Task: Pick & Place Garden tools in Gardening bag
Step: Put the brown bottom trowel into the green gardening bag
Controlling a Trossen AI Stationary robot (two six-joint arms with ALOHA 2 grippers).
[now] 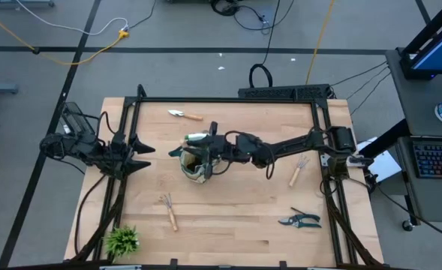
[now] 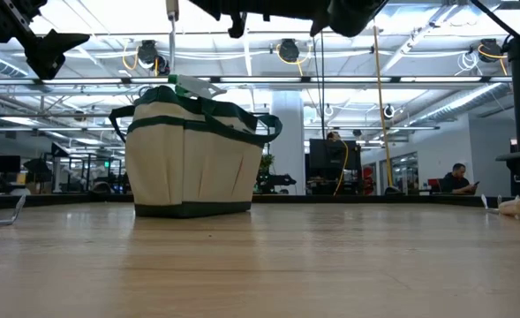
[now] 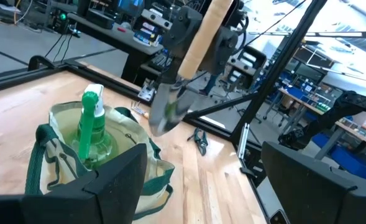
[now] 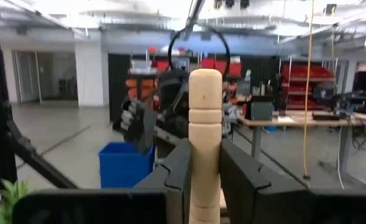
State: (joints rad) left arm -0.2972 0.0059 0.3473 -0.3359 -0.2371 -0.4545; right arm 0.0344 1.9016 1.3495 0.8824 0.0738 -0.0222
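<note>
— Right gripper (image 4: pixel 204 168)?
— Pinching trowel (image 3: pixel 176 93): smooth pale wooden handle, dull metal blade, above canvas gardening bag (image 1: pixel 196 161) mid-table.
— Left gripper (image 1: pixel 142 155)?
— Spread wide, holding nothing, near left edge.
— Bag contents?
— Green plastic spray bottle (image 3: pixel 92 127).

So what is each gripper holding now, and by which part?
The right gripper holds a trowel by its wooden handle. The left gripper is open and holds nothing.
</note>
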